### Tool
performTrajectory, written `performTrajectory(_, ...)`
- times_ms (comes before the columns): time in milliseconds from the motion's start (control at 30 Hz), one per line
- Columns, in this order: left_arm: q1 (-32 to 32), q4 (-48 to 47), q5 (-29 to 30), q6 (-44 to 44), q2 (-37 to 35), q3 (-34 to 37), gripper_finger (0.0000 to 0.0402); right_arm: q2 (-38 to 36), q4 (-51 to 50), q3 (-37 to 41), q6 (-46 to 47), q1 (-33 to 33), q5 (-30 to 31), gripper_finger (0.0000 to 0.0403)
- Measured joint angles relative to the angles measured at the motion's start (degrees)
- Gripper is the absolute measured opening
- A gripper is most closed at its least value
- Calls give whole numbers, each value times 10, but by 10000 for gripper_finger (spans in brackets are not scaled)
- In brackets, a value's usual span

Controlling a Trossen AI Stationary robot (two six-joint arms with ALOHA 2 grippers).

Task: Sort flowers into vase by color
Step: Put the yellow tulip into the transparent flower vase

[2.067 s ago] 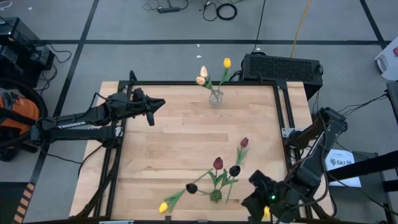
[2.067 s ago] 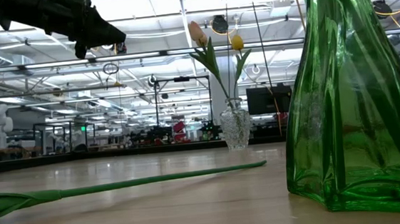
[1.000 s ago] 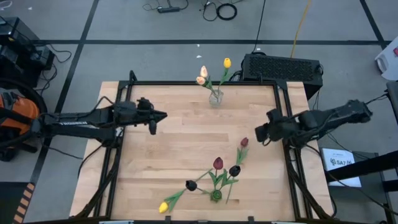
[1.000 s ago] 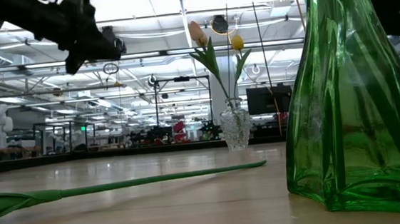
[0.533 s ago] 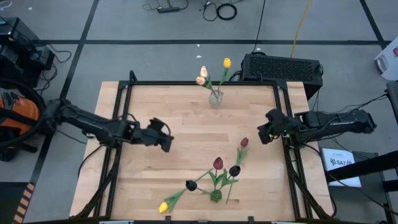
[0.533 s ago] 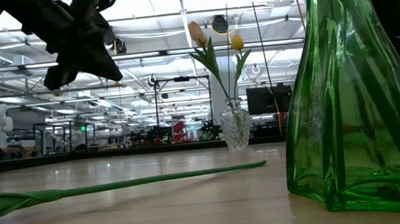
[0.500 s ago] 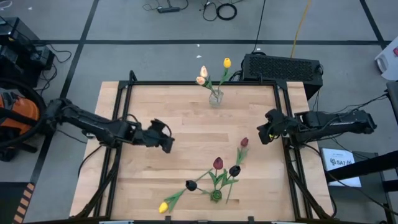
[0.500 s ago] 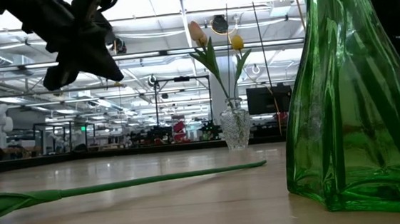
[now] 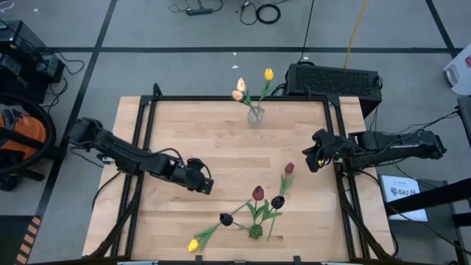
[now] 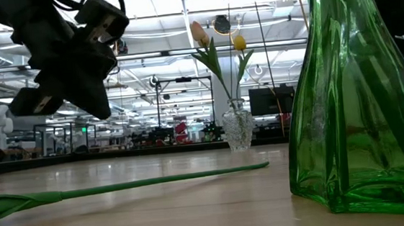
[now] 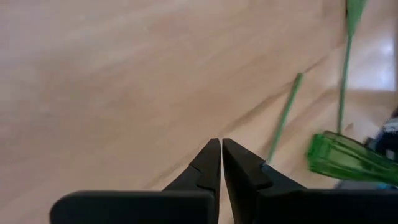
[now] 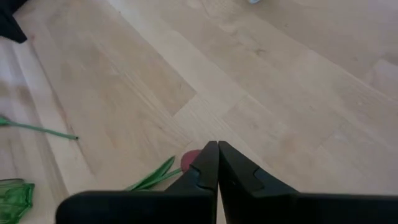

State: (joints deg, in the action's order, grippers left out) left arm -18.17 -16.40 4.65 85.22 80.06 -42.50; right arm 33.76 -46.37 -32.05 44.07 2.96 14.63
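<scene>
my left pincer (image 9: pixel 200 184) is closed and empty; the yellow tulip (image 9: pixel 193 244) looks light and floppy, best pinched mid-stem.

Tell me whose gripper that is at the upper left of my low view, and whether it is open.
Observer: That is the left gripper, over bare table left of the green vase. Its wrist view shows the fingers shut on nothing.
Operator: And the right one? I barely see it.
Observer: The right gripper is near the table's right edge, also shut, close to a dark red tulip head.
Operator: Which colours are at the green vase?
Observer: From above, a dark red head and two near-black heads stand around it. A yellow tulip is low at its left; I cannot tell whether it is in the vase.
</scene>
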Motion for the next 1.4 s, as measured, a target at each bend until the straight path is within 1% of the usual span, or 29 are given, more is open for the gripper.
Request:
performTrajectory(100, 0, 24, -19, 3, 15, 0, 25, 0, 3, 0, 0, 0, 0, 0)
performTrajectory(367, 0, 72, -25, -5, 41, 0, 31, 0, 24, 0, 0, 0, -2, 0)
performTrajectory(467, 0, 71, -27, -18, 48, 0, 53, 0, 25, 0, 0, 0, -15, 0)
performTrajectory(633, -2, 80, -24, -60, 63, 0, 108, 0, 25, 0, -2, 0, -16, 0)
performTrajectory(733, -4, 86, -21, -63, 70, 1, 123, 0, 25, 0, -3, 0, -16, 0)
performTrajectory(833, -15, 81, -21, -42, 70, 0, 119, 0, 25, 0, -11, 0, -16, 0)
performTrajectory(933, -31, 78, -23, -8, 71, -2, 106, 0, 24, 0, -17, 0, -15, 0)
performTrajectory(1000, -45, 56, -23, 13, 71, -15, 95, 0, 25, 0, -17, 0, -15, 0)
performTrajectory(1100, -66, 0, -15, 37, 71, -49, 78, 0, 24, 0, -17, 0, -12, 0)
performTrajectory(1233, -95, -77, 38, 45, 72, -107, 58, 0, 24, 0, -19, 0, -12, 0)
performTrajectory(1300, -104, -100, 60, 44, 83, -138, 53, 0, 24, 0, -20, 0, -12, 0)
performTrajectory(1400, -113, -127, 65, 40, 111, -174, 52, 0, 24, 0, -27, 0, -12, 0)
